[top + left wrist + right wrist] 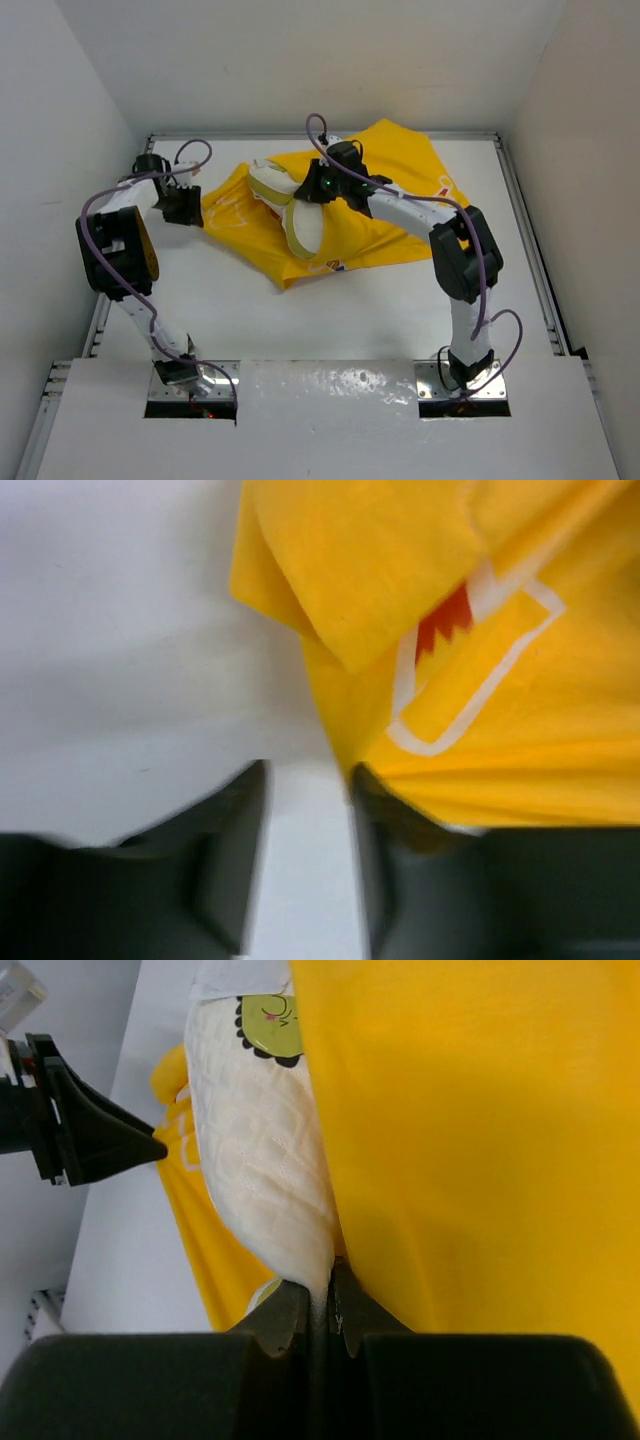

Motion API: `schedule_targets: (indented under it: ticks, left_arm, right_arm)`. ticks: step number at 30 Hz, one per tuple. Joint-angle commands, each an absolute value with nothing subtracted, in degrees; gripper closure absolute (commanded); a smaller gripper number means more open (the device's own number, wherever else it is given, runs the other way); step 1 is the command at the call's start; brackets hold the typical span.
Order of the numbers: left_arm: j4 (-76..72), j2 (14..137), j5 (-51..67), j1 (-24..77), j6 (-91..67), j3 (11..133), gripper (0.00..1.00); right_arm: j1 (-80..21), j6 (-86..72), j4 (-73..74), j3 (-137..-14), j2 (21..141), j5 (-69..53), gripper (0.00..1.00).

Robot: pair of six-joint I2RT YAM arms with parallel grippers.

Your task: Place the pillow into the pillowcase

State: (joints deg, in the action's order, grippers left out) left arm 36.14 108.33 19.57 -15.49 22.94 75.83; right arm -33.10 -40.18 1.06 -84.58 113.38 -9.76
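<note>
The bright yellow pillowcase (400, 160) lies spread at the back middle of the table. On its left half rests the cream-white quilted pillow (303, 228), bent into two lobes. My right gripper (308, 192) is over it, shut on the pillow's thin edge (265, 1150), with pillowcase fabric (470, 1160) just to the right of the jaws. My left gripper (192, 208) sits at the pillowcase's left corner. In the left wrist view the left gripper (308, 770) is open with bare table between the fingers, and the yellow fabric (360, 560) drapes onto the right fingertip (362, 780).
White walls enclose the white table (330, 320) on three sides, with metal rails (530, 250) along the left and right edges. Both arm bases are bolted at the near edge. The left gripper's dark fingers (100, 1130) show in the right wrist view.
</note>
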Motion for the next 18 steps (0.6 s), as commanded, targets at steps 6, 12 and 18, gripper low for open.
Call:
schedule_targets:
  ticks: [6,12,18]
  left_arm:
    - [42.0,96.1,33.3,-4.9,22.2,85.8,0.59]
    - [42.5,99.3,30.2,2.1,21.4,80.4,0.93]
    - [31.8,102.0,21.0,8.8,16.4,73.1,0.77]
  right_arm:
    - [-33.8,-51.1,-9.1,-85.3,117.0,-12.3,1.00]
    - [-33.8,-51.8,-8.7,-86.7,116.7,-10.1,1.00]
    - [-33.8,-54.7,-9.9,-87.4,118.0,-9.9,1.00]
